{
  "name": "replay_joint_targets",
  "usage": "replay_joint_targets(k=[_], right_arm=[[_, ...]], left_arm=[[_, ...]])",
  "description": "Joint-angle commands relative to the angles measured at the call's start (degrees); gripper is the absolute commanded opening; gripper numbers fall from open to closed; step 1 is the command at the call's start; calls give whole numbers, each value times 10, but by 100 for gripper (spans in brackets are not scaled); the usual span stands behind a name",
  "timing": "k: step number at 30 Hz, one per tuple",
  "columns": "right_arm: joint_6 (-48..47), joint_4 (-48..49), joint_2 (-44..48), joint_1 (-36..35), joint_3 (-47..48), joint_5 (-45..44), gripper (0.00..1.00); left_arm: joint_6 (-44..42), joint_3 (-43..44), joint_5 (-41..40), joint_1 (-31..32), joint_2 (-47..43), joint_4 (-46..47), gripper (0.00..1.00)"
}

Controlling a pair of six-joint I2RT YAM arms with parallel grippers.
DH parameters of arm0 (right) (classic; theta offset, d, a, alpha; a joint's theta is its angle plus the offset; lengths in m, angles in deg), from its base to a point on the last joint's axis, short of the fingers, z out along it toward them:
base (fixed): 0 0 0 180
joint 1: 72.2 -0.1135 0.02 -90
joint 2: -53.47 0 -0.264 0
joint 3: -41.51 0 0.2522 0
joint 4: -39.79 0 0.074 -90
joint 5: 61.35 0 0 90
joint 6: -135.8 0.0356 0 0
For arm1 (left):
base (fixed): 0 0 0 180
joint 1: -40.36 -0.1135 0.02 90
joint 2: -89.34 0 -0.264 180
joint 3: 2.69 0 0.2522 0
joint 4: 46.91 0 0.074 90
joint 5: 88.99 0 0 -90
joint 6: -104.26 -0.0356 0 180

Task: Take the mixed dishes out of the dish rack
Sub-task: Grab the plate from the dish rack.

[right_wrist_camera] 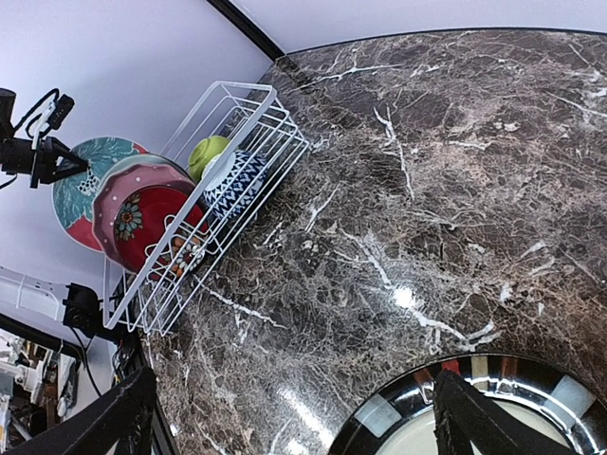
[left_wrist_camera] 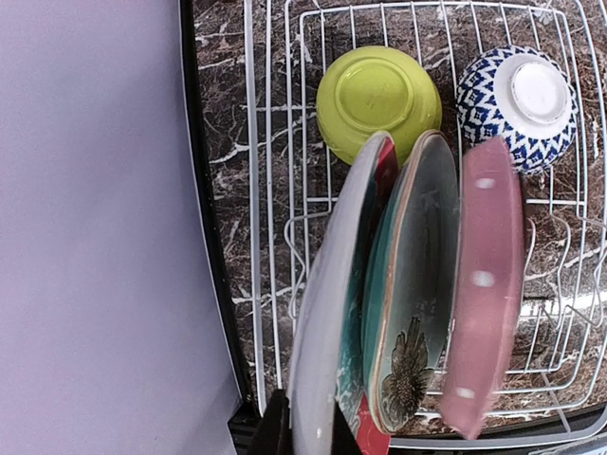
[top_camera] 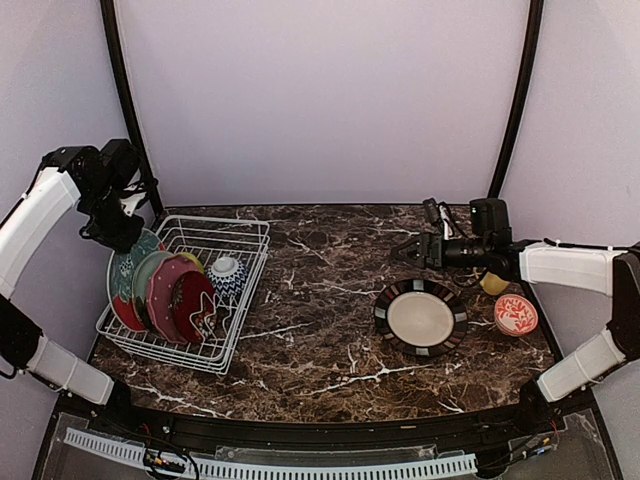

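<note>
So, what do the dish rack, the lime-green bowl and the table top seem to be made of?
Dish rack: thin white wire, probably coated metal. Lime-green bowl: likely glazed ceramic, smooth with soft sheen; plastic is possible. Table top: dark veined marble or marble-look laminate, polished, with bright glare spots.

Marble table (top_camera: 320,340) bears rack (top_camera: 225,225), plate (top_camera: 420,316), bowl (top_camera: 516,314), mug (top_camera: 494,284).

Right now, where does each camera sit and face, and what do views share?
Top external: above, behind the bases, looking down on the table; left arm and right arm show.
Left wrist: over the dish rack, looking down; left gripper, shut on the red-teal plate, at bottom.
Right wrist: low, facing the rack; open right gripper shows.
Shared: the lime-green bowl.
</note>
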Motion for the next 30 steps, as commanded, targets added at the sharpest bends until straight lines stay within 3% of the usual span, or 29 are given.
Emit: replay_joint_targets(k=[1,19,24,30], right_arm=[[5,8,-11,-6,16,-3,99],[10,7,-23,-15,26,-3,99],[15,7,-25,-21,30,-5,99],[22,0,-28,-32,38,-4,99]], left_arm=[[5,-4,-11,5,-22,22,1],[1,140,-129,6,-82,14,1],[1,171,-96,5,-108,67,1],[2,160,23,5,-146,170,1]])
